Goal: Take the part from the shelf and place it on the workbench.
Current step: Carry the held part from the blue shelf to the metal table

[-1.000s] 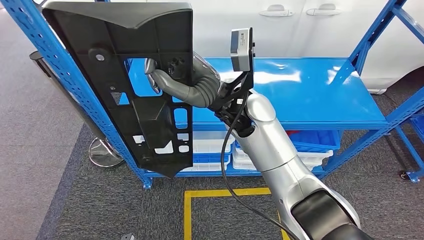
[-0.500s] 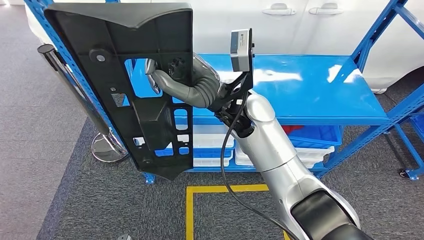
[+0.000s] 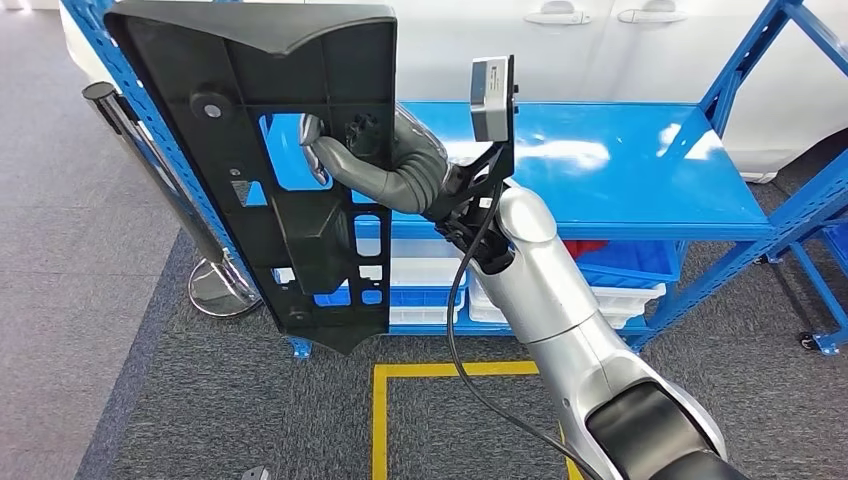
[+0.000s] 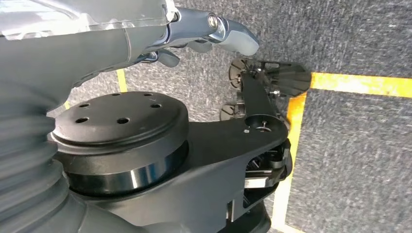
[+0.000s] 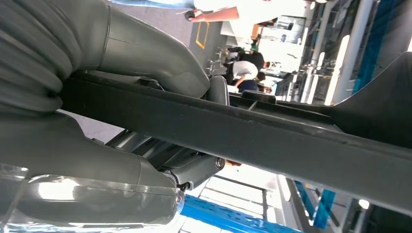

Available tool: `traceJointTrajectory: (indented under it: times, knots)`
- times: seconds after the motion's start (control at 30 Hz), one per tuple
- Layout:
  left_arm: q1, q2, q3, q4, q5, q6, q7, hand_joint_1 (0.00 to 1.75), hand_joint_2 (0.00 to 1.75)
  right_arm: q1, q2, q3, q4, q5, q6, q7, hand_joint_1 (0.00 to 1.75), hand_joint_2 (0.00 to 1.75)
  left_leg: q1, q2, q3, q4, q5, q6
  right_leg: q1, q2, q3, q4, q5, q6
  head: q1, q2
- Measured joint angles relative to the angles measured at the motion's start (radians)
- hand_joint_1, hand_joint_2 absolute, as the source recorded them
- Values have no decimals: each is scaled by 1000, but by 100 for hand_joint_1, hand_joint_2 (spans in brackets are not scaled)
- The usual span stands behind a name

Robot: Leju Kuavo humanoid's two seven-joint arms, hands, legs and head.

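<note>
Gripping black part (image 3: pixel 290 170), right hand (image 3: pixel 375 165) fingers through cutout; blue shelf (image 3: pixel 620 180) behind.

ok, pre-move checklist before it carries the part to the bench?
1. Right robot hand grips the black part through an opening: ok.
2. Part lifted off the blue shelf: ok.
3. Grip firmness: cannot tell; the right wrist view shows fingers wrapped over a rib, no more.
4. Left robot hand holding nothing: ok.
5. Part's lower end clear of the post: cannot tell.
6. Workbench located: cannot tell.
</note>
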Motion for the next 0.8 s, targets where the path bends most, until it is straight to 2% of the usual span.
traceJointTrajectory:
  times: [0.07,0.13,0.17,0.2,0.23,0.3,0.33,0.37,0.47,0.5,0.57,0.63,0.67,0.7,0.73,0.8]
  knots:
    - [0,1,0,0,1,0,0,0,175,-1,2,0,1,-1,1,0,175,175,-1,0,-30,72,-55,-7,-5,-5,-1,-16,16,-7,-2,0]
    - [2,1,0,0,1,0,0,0,175,1,2,0,4,-1,4,-1,175,175,0,0,-76,197,-123,-13,-5,-6,-11,-15,22,-12,-2,0]
    - [3,2,0,0,1,0,0,0,175,3,3,0,6,-2,5,0,175,175,1,1,-89,240,-140,-16,-4,-7,-17,-11,24,-11,-2,0]
    - [4,2,0,0,1,0,0,0,175,4,3,0,8,-2,5,0,175,175,2,1,-86,249,-139,-18,-4,-7,-24,-6,25,-11,-2,0]
    - [5,2,0,0,1,0,0,0,175,5,3,0,9,-2,5,0,175,175,3,1,-61,217,-120,-19,-5,-7,-30,0,26,-10,-3,0]
    - [5,3,0,0,0,0,0,0,175,5,3,0,10,-2,5,-1,175,175,5,2,17,89,-74,-18,-5,-6,-40,14,25,-6,-3,0]
    - [4,4,0,0,0,0,0,0,175,5,3,0,10,-2,5,-2,175,175,4,2,47,36,-59,-14,-4,-6,-46,22,24,-2,-2,0]
    - [4,4,0,0,0,0,-1,0,175,5,3,0,11,-1,5,-2,175,175,3,2,61,6,-54,-9,-2,-5,-51,27,25,3,-2,0]
    - [6,4,0,0,0,0,-1,0,175,5,3,0,11,-1,5,-4,175,175,1,0,57,-5,-45,11,-2,-5,-59,30,31,20,-2,0]
    - [6,4,0,0,0,0,-1,0,175,5,2,0,11,-1,5,-4,175,175,2,1,56,-8,-40,18,-3,-4,-63,37,24,25,-1,0]
    - [5,4,0,0,0,0,-1,0,175,4,2,0,11,-2,5,-5,175,175,6,3,51,-15,-28,30,-8,-1,-91,103,-27,37,2,0]
    - [5,4,0,0,0,0,-1,0,175,6,1,-1,13,-2,5,-6,175,175,6,3,41,-16,-20,33,-13,1,-144,237,-100,48,5,0]
    - [5,4,0,0,0,0,-1,0,175,7,0,-1,14,-2,5,-6,175,175,6,3,35,-15,-17,33,-16,1,-163,290,-122,51,5,0]
    - [6,4,0,0,-1,0,-1,0,175,8,0,-1,16,-2,5,-6,175,175,6,3,31,-15,-13,31,-18,1,-166,310,-125,52,5,0]
    - [6,4,0,0,-1,0,-1,0,175,9,-1,-1,17,-2,5,-6,175,175,6,2,27,-15,-10,30,-20,1,-149,289,-109,52,5,0]
    - [6,4,0,0,-1,0,-1,0,175,6,-1,-1,18,-2,6,-6,175,175,6,1,25,-15,-6,25,-21,2,-67,150,-52,45,5,0]
